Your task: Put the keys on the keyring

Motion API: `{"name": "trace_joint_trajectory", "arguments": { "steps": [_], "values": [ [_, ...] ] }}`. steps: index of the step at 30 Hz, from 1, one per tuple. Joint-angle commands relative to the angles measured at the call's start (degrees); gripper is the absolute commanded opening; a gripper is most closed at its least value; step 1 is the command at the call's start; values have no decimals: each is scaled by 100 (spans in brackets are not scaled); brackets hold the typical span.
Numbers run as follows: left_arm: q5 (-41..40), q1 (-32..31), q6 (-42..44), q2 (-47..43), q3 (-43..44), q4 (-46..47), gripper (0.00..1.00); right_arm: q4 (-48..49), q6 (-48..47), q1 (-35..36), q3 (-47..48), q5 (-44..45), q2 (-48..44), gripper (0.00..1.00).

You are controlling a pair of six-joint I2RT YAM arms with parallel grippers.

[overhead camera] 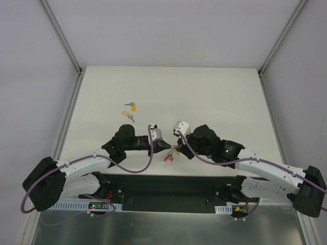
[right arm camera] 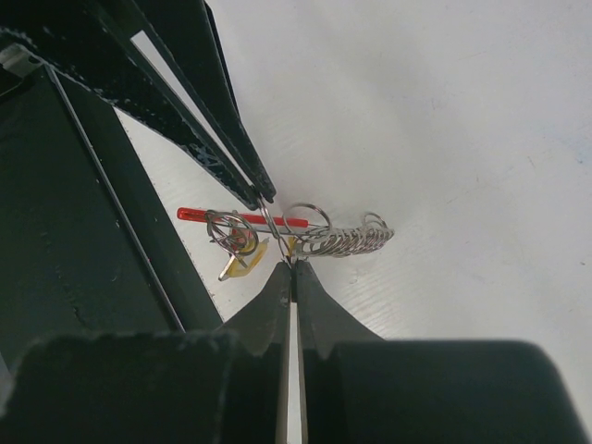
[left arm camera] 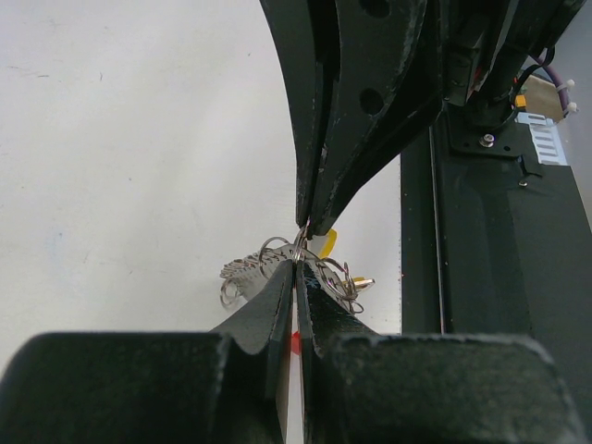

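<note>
- Both arms meet tip to tip over the keyring [overhead camera: 170, 155]. It hangs above the 6 o'clock edge of the bench [overhead camera: 214, 92], just ahead of the arm bases.
- The left pincer [left arm camera: 296, 275] has its jaws pressed together, with a thin wire loop of the keyring nipped at the very tips.
- The right pincer [right arm camera: 292, 268] is likewise closed on a wire loop, facing the other from 12 o'clock in each wrist view.
- Along the keyring, the red clip [right arm camera: 227, 215] sits at 9 o'clock of the ribbed strap [right arm camera: 350, 242].
- A yellow key head [right arm camera: 242, 265] hangs in the tangle at 3 o'clock. Whether it is threaded on or only resting among the rings I cannot tell.
- The farther key [overhead camera: 133, 107] and the nearer key [overhead camera: 127, 115] lie loose at 10 o'clock of the keyring, well apart from it and untouched.
- The step in hand looks like steadying the ring between both pincers.
- The next move likely calls for one pincer to keep its hold while the other lets go and fetches a loose key. That needs a fine, flat pinch on the key's head.
</note>
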Motion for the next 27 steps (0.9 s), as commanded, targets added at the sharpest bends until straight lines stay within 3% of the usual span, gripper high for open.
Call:
{"name": "trace_joint_trajectory", "arguments": {
  "steps": [1, 27],
  "values": [
    [323, 50, -85, -18, 134, 287, 0, 97, -120, 58, 321, 97, -23, 1],
    [349, -99, 134, 70, 363, -275, 0, 228, -532, 137, 585, -96, -14, 1]
  ]
}}
